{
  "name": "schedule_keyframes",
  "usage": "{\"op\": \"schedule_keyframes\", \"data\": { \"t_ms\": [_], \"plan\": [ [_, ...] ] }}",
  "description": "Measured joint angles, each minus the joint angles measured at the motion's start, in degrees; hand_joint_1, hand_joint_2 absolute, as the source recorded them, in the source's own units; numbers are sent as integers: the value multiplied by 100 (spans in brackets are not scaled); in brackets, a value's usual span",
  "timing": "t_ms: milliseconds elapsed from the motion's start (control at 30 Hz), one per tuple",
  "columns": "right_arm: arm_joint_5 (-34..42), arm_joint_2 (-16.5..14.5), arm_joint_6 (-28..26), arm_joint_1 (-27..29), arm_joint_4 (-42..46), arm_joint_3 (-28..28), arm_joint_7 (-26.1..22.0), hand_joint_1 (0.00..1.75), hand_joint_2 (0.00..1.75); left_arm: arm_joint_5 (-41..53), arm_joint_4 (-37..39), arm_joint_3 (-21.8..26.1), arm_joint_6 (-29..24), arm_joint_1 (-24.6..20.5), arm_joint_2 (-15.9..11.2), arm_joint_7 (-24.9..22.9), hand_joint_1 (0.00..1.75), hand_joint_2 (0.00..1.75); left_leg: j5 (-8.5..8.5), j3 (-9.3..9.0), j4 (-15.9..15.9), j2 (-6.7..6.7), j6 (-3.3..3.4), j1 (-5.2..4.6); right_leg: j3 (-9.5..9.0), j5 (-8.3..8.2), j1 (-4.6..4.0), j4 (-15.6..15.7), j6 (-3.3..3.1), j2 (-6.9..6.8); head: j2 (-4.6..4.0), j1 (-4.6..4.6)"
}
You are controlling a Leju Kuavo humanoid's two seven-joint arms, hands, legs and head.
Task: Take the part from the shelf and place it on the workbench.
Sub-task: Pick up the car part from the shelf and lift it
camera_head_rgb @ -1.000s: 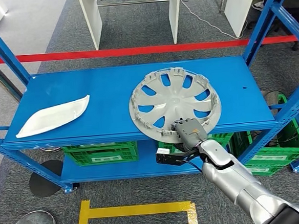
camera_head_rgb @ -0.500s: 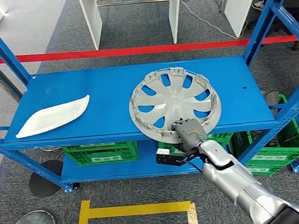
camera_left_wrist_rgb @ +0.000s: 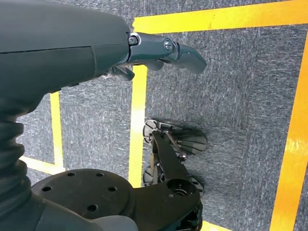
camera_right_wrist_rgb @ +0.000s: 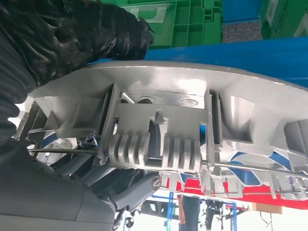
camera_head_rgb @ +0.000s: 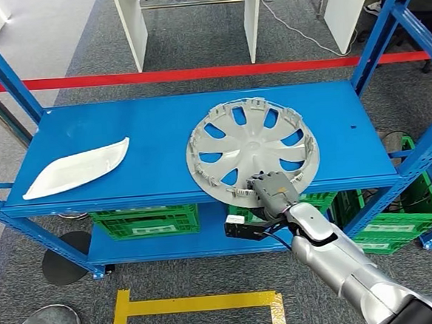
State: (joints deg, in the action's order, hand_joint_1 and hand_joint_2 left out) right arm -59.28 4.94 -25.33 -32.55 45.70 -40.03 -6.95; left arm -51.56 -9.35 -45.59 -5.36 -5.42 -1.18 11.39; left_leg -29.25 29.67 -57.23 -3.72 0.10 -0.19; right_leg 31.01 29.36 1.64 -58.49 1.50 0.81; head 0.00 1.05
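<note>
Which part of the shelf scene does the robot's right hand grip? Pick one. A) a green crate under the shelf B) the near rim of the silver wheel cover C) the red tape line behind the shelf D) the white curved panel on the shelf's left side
B: the right hand is closed over the near rim of the silver wheel cover, far from the white curved panel.

right hand point(camera_right_wrist_rgb: 54, 159) grips the silver hubcap's point(camera_right_wrist_rgb: 203, 110) ribbed rim
</note>
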Motion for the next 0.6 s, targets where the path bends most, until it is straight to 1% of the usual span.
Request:
{"op": "schedule_keyframes", "data": {
  "t_ms": [500,567,600],
  "plan": [
    [0,0,0,0,0,-5,0,175,175,0,0,0,0,0,0,0,0,175,0,0,0,0,0,0,0,0,0,0,0,0,0,0],
    [144,-31,-101,88,76,25,-141,175,175,-47,0,5,-41,2,2,53,0,175,0,-1,0,-2,0,2,-2,1,-2,0,0,-4,0,-2],
    [342,-63,-303,260,246,115,-366,175,175,-110,0,19,-92,10,7,128,0,175,-1,-2,-1,-4,0,7,-6,3,-7,1,0,-7,0,3]
  ]
}}
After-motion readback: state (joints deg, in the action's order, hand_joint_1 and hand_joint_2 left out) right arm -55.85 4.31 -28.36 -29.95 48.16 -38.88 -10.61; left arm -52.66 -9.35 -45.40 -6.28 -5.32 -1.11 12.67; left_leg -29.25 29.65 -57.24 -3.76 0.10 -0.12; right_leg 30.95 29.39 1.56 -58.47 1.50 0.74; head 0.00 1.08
